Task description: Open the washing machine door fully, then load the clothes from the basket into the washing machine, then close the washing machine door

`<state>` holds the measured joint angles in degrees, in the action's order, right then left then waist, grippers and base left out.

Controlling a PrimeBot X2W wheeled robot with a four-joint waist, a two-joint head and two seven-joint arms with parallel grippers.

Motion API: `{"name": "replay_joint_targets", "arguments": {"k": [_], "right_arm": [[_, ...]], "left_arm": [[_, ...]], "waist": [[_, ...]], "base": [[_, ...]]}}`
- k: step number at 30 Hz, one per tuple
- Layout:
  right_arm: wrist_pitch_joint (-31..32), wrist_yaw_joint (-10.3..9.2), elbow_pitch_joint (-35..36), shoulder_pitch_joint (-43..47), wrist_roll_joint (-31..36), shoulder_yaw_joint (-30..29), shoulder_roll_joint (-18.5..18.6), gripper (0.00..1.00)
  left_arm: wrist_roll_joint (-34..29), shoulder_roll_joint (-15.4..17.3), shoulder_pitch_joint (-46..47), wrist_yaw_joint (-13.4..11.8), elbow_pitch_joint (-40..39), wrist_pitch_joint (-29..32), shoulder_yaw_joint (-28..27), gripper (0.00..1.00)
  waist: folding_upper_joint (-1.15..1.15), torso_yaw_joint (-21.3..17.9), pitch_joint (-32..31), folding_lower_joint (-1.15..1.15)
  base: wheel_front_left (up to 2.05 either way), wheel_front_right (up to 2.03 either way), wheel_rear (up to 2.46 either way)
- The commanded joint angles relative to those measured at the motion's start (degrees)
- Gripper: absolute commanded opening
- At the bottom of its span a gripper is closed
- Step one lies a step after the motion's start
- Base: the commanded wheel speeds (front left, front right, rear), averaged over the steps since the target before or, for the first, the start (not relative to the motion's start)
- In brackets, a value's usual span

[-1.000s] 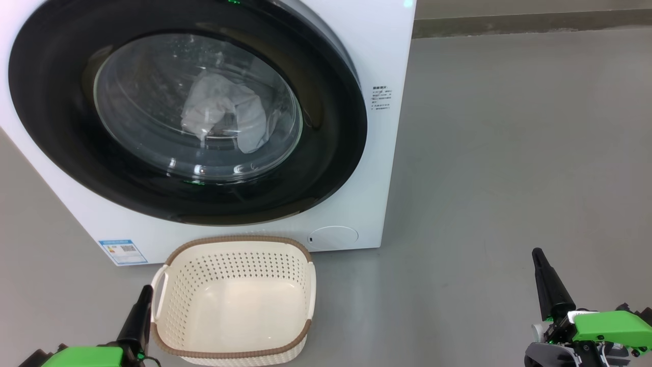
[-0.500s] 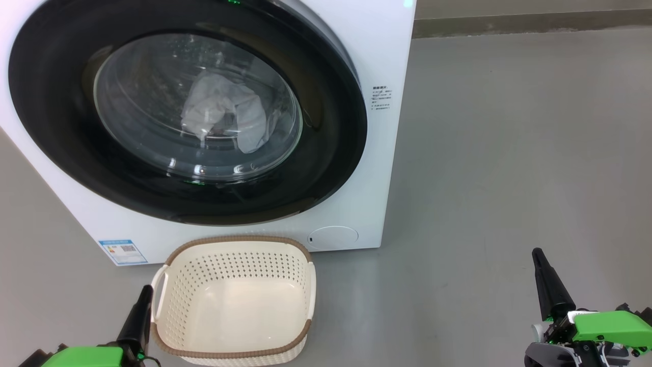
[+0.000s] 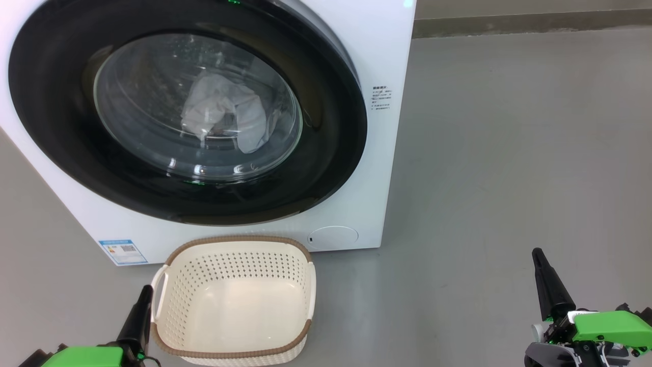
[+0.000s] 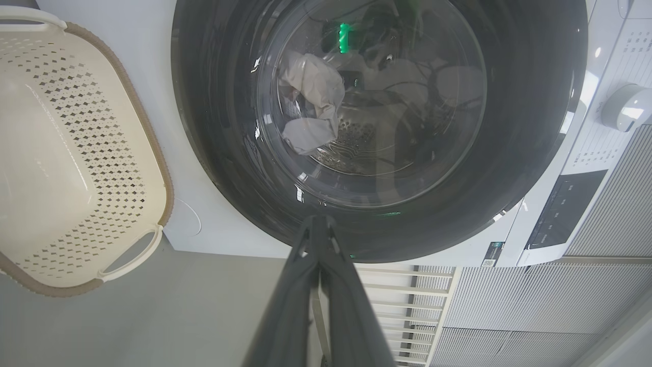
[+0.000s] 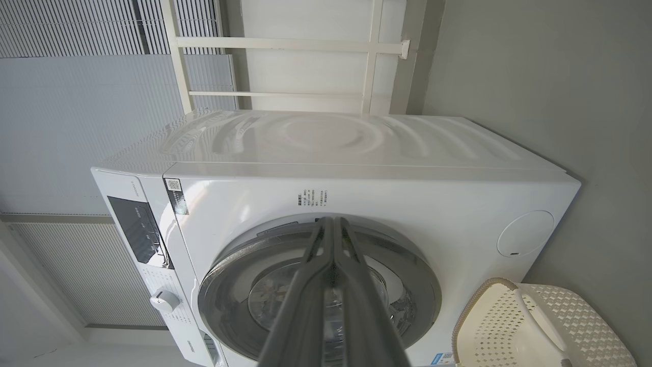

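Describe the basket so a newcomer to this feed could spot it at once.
Start at the big white boxy front-loading washing machine with its round glossy black door. On the grey floor in front of its base sits a small cream-white perforated plastic basket. Its brown woven-look rim and empty inside mark it out.

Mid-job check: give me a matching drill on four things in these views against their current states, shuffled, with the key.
Things
1. washing machine door
2. basket
3. clothes
4. left gripper

States
A. empty, standing in front of the washing machine
B. shut, holding nothing
C. closed
D. bunched inside, seen through the door's window

Pairs: 1-C, 2-A, 3-D, 4-B
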<state>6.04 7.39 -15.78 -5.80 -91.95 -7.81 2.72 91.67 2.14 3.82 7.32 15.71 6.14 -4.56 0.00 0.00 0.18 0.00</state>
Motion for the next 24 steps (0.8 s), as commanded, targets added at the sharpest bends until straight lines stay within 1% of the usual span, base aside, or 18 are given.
{"name": "replay_joint_targets", "arguments": {"k": [1,24], "right_arm": [[0.45,0.1,1.76,-0.38,-0.22,1.29,0.16,0.0],[0.44,0.1,1.76,-0.38,-0.22,1.29,0.16,0.0]], "left_arm": [[0.5,0.74,2.36,0.17,-1.68,0.35,-1.96,0.0],[0.5,0.74,2.36,0.17,-1.68,0.35,-1.95,0.0]], "waist": [[0.0,0.0,0.0,0.0],[0.0,0.0,0.0,0.0]], "base": [[0.0,0.0,0.0],[0.0,0.0,0.0]]}}
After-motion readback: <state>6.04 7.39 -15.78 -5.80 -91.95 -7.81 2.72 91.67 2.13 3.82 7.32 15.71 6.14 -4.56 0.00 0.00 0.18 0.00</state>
